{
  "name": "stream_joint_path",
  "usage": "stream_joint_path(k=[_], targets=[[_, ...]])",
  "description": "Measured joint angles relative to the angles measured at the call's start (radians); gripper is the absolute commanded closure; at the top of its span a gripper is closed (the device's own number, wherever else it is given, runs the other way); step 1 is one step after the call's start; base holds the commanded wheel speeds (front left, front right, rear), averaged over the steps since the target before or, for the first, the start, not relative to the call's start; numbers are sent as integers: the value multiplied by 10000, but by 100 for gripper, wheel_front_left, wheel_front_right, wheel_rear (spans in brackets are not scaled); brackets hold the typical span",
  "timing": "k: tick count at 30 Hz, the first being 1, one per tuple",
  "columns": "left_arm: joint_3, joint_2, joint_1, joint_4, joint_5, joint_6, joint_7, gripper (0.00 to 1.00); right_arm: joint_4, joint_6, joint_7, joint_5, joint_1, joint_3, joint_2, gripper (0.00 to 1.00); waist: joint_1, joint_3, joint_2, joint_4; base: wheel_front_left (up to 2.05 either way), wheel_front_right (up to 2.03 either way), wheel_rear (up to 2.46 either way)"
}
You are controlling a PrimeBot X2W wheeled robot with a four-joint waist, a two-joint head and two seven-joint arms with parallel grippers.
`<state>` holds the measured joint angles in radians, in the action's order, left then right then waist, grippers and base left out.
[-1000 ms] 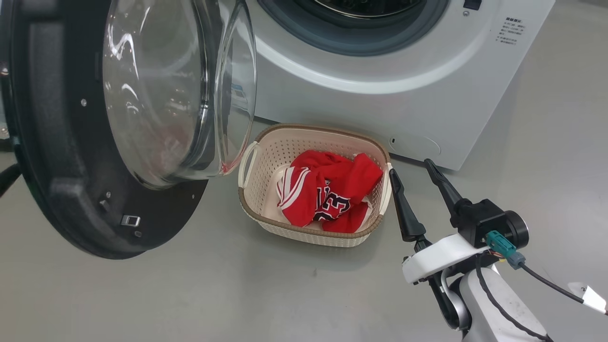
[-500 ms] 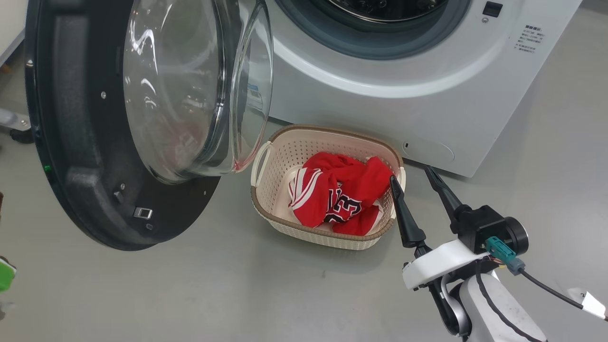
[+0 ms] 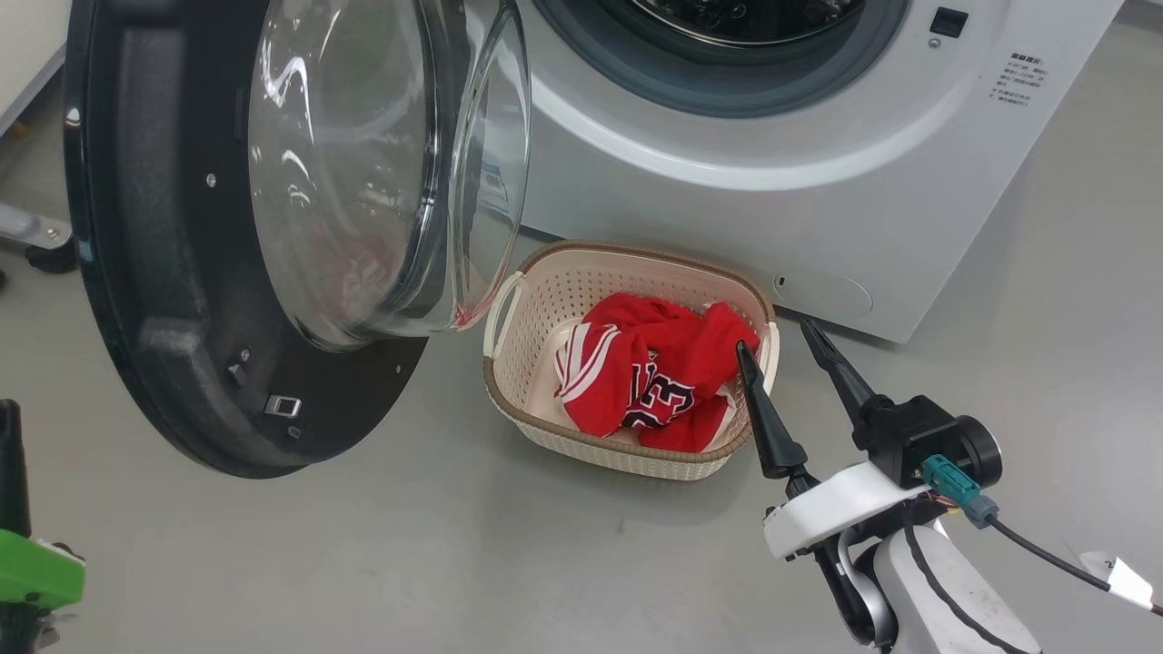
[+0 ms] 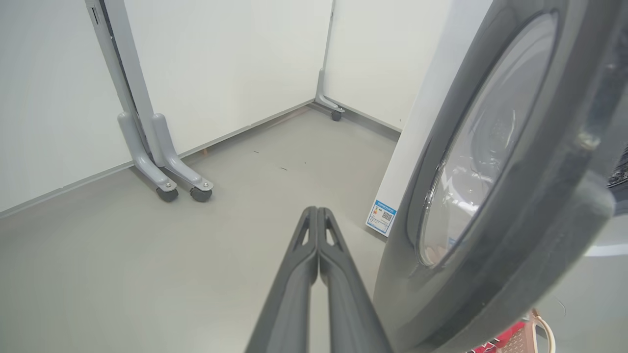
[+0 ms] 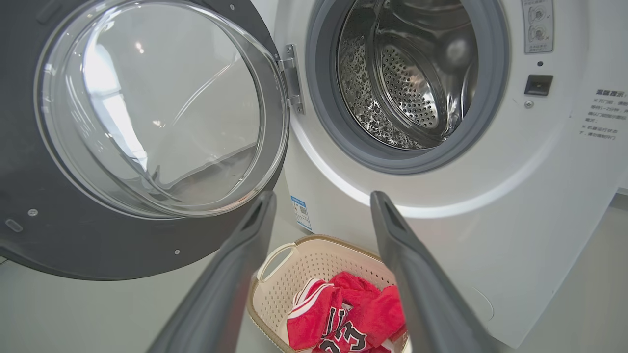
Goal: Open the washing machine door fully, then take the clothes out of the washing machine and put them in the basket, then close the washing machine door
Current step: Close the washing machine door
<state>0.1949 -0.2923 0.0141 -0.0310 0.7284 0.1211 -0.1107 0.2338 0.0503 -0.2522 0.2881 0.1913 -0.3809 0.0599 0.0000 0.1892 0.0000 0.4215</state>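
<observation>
The white washing machine (image 3: 818, 182) has its steel drum (image 5: 407, 83) showing with no clothes in it. Its black-rimmed door (image 3: 164, 272) with the glass bowl (image 3: 382, 163) is swung wide open to the left. The red jersey clothes (image 3: 654, 381) lie in the cream basket (image 3: 536, 300) on the floor before the machine. My right gripper (image 3: 774, 336) hangs open and empty just right of the basket, and in its wrist view the right gripper (image 5: 322, 196) points above the basket (image 5: 314, 255). My left gripper (image 4: 318, 211) is shut and empty, close to the door's outer face (image 4: 515, 196).
Wheeled partition feet (image 4: 167, 166) and white wall panels stand behind the door. A caster (image 3: 45, 254) sits at the left edge of the head view. Grey floor (image 3: 454, 563) stretches open in front of the basket. A blue sticker (image 4: 381, 215) marks the washer's lower corner.
The head camera has moved, shifting the whole picture right and down. My left arm's green part and dark finger have come into view at the lower left. The door and clothes stay put.
</observation>
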Motion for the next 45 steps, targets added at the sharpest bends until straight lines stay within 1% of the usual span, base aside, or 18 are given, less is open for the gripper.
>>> stream_joint_path(k=[4,5,6,7,12,16,29,45], targets=[[-184,-21,-8,-155,-102,0,755,100,0,0,0,48,-1,-15,0,0,0,-10,0,-21,0,0,0],[-207,-25,-18,-240,-128,0,915,84,0,0,0,50,-1,-13,0,0,0,-12,0,-27,0,0,0],[-230,-40,-52,-303,-236,0,1126,11,0,0,0,50,-1,-10,0,0,0,-15,0,-34,0,0,0],[-234,-56,-82,-378,-286,0,1287,0,0,0,0,50,-1,-8,0,0,0,-17,0,-42,0,0,0],[-443,-113,-193,-779,-291,0,1783,0,-2,0,0,94,-1,-15,0,0,0,-30,0,-85,0,0,0],[-650,-272,-197,-978,-299,2,2148,0,-2,0,0,127,-1,-48,0,0,0,-37,0,-119,0,0,0],[-1269,-600,-196,-1618,-337,46,3012,0,-2,0,0,140,-2,-56,0,0,0,-119,0,-172,0,0,0],[-1726,-757,-190,-2215,-278,48,3323,0,48,12,0,136,-128,-81,-2,0,0,-249,0,-129,0,0,0]])
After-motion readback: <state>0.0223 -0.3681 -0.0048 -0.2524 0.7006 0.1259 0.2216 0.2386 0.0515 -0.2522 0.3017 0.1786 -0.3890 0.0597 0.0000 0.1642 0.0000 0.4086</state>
